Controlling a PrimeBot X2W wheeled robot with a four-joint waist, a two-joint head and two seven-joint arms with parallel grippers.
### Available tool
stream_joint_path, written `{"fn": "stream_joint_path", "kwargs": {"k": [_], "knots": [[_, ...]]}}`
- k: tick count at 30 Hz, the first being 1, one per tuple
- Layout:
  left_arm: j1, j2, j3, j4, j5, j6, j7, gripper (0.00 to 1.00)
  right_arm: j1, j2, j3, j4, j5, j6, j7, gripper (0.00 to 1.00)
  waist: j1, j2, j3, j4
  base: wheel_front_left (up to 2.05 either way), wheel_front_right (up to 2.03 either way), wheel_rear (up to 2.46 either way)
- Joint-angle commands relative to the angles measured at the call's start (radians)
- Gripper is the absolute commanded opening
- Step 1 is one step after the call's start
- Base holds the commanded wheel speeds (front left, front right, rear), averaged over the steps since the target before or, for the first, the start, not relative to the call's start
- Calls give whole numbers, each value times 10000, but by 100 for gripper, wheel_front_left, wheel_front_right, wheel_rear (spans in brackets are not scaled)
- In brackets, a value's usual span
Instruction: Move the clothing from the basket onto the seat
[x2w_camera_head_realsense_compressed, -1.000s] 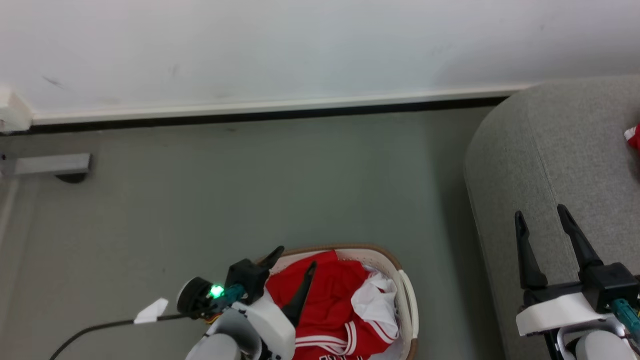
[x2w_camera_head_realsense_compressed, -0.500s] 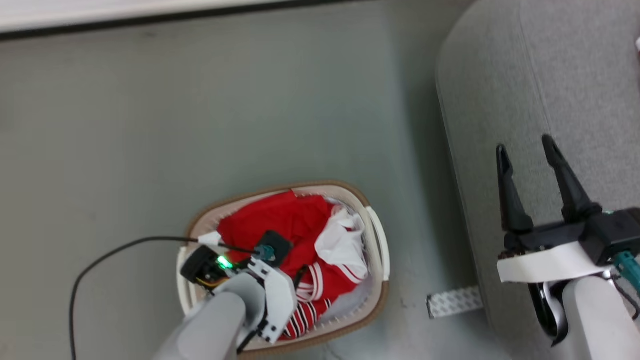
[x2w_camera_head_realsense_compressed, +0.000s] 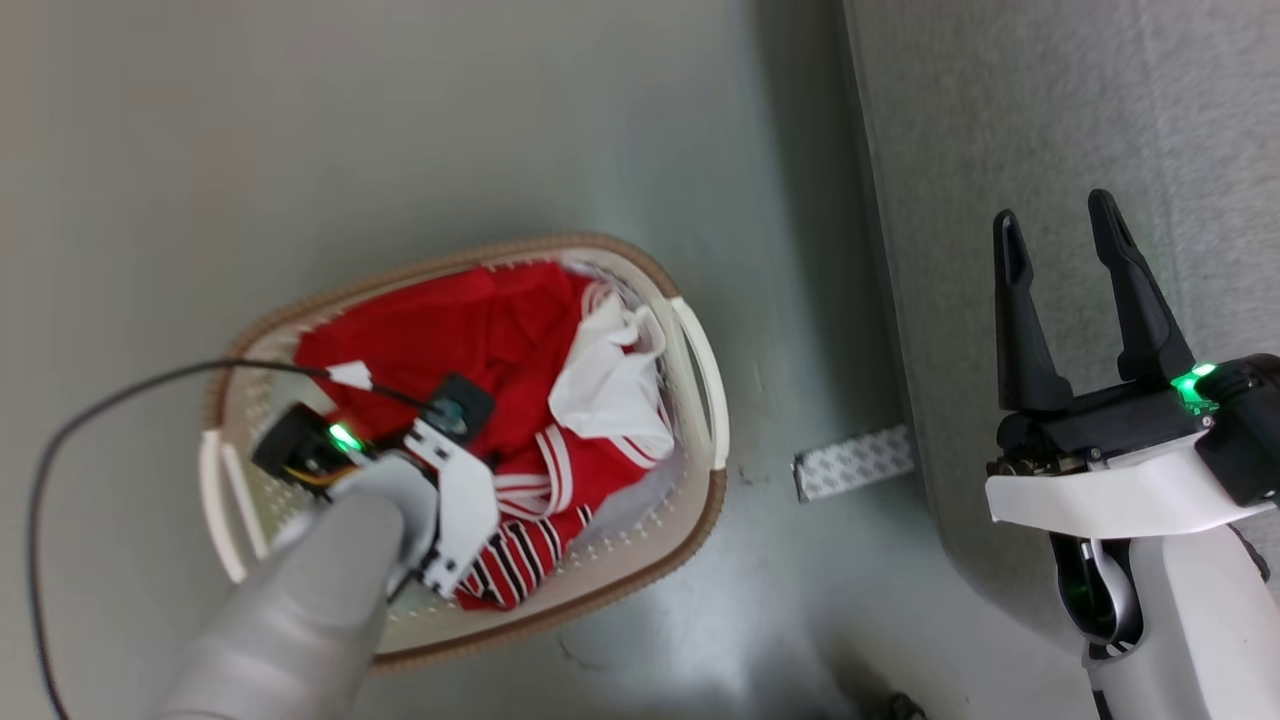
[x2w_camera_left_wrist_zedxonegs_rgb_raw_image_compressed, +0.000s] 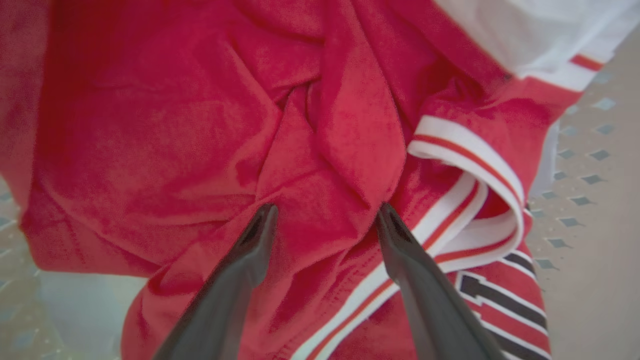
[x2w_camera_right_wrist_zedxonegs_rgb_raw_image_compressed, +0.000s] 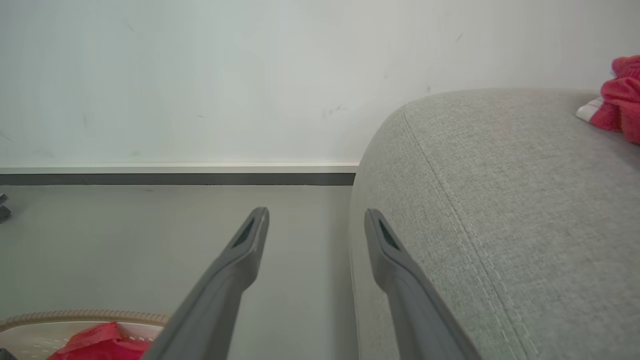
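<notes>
Clothing (x2w_camera_head_realsense_compressed: 500, 330) lies heaped in the basket (x2w_camera_head_realsense_compressed: 560, 240) at centre left of the head view: red fabric, with a white piece (x2w_camera_head_realsense_compressed: 610, 390) on the right side of the heap and white-and-red striped trim at its lower edge. In the left wrist view, dark bars (x2w_camera_left_wrist_zedxonegs_rgb_raw_image_compressed: 500, 297) on the red cloth at lower right cannot be read as lettering. Left gripper (x2w_camera_left_wrist_zedxonegs_rgb_raw_image_compressed: 326, 210) is down in the basket, fingers spread wide, a red fold between the tips; nothing is clamped, and contact cannot be confirmed. A black cable (x2w_camera_head_realsense_compressed: 100, 400) with a white tag (x2w_camera_head_realsense_compressed: 350, 375) runs to its wrist. A patterned strip (x2w_camera_head_realsense_compressed: 855, 463) lies on the floor (x2w_camera_head_realsense_compressed: 400, 120) between basket and seat (x2w_camera_head_realsense_compressed: 1000, 100). Right gripper (x2w_camera_head_realsense_compressed: 1052, 215), at right of frame, is spread wide and empty over the seat edge. A second red garment (x2w_camera_right_wrist_zedxonegs_rgb_raw_image_compressed: 620, 100) rests on the seat at the right wrist view's upper right.
</notes>
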Motion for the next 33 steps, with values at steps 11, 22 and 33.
{"fn": "stream_joint_path", "kwargs": {"k": [11, 22, 33], "knots": [[-770, 241, -382, 854, -198, 20, -397, 0, 106, 0, 30, -333, 474, -25, -22, 100, -2, 0, 967, -515, 0, 0, 0], [141, -625, -42, 753, -1496, 21, -1974, 0, 771, -4, -532, 513, 156, -25, -22, 100, -2, 0, -1477, 461, 0, 0, 0], [1751, -1044, -61, -256, -3091, 21, -2632, 0, 2441, -13, -1440, 1457, -607, -26, -22, 100, -2, 0, -5048, 1969, 0, 0, 0]]}}
